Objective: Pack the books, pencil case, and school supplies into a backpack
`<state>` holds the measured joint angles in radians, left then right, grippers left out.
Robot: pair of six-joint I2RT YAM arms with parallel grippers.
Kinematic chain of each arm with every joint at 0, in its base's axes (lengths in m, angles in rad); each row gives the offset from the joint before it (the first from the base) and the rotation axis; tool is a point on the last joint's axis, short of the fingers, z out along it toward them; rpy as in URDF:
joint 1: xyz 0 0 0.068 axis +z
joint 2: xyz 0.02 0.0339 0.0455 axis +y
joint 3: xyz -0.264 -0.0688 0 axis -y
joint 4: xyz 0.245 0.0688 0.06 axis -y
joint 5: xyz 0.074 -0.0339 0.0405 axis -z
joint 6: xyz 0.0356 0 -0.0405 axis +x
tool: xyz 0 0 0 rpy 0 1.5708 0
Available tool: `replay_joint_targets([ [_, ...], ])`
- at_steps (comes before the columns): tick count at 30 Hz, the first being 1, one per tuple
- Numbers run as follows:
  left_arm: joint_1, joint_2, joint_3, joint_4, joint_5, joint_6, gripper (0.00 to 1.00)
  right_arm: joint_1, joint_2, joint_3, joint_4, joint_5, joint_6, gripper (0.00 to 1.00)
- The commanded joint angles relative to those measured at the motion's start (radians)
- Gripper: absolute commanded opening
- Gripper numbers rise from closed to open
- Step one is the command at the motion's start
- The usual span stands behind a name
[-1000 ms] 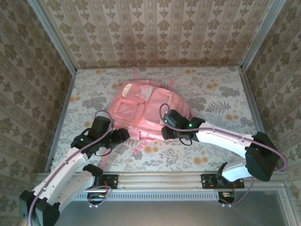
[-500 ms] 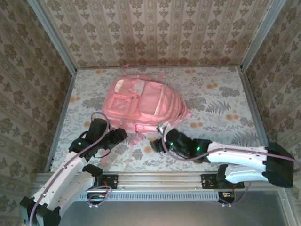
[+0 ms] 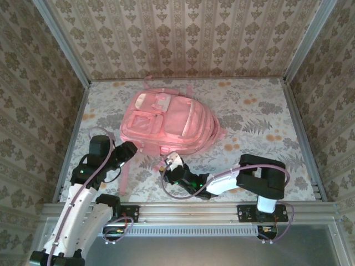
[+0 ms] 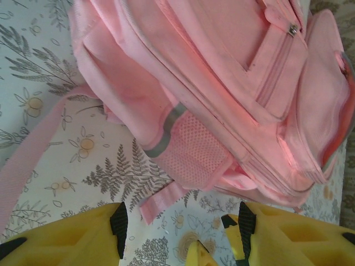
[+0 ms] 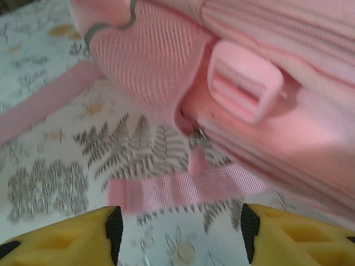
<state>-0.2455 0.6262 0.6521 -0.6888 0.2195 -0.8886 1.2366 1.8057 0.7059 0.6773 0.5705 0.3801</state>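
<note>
Fingers on the left hand (image 4: 180, 221) stand apart with nothing between them, well above the desk (image 3: 260, 111) on the near side of the backpack (image 3: 169, 124), by its mesh side pocket (image 4: 191, 155). The right hand (image 5: 180, 227) is likewise spread and empty, close over a loose strap (image 5: 183, 188) at the bag's near edge, below a buckle (image 5: 244, 88). The backpack lies flat mid-desk, towards the far side, bulging and seemingly zipped, so I'd judge the packing about finished. To end well, each hand should rise straight up before pulling near, lest a finger catch that strap and drag the bag.
</note>
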Motion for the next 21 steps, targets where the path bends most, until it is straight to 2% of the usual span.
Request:
replay_joint_targets([
  [1, 0.035, -0.005, 0.010, 0.002, 0.032, 0.028, 0.58, 0.008, 0.061, 0.050, 0.072, 0.108, 0.077, 0.60],
  [12, 0.096, -0.001, -0.003, 0.014, 0.090, 0.026, 0.58, 0.015, 0.196, 0.130, -0.038, 0.209, 0.268, 0.61],
  [21, 0.103, -0.001, -0.021, 0.032, 0.101, 0.017, 0.58, 0.014, 0.288, 0.223, -0.077, 0.225, 0.239, 0.64],
])
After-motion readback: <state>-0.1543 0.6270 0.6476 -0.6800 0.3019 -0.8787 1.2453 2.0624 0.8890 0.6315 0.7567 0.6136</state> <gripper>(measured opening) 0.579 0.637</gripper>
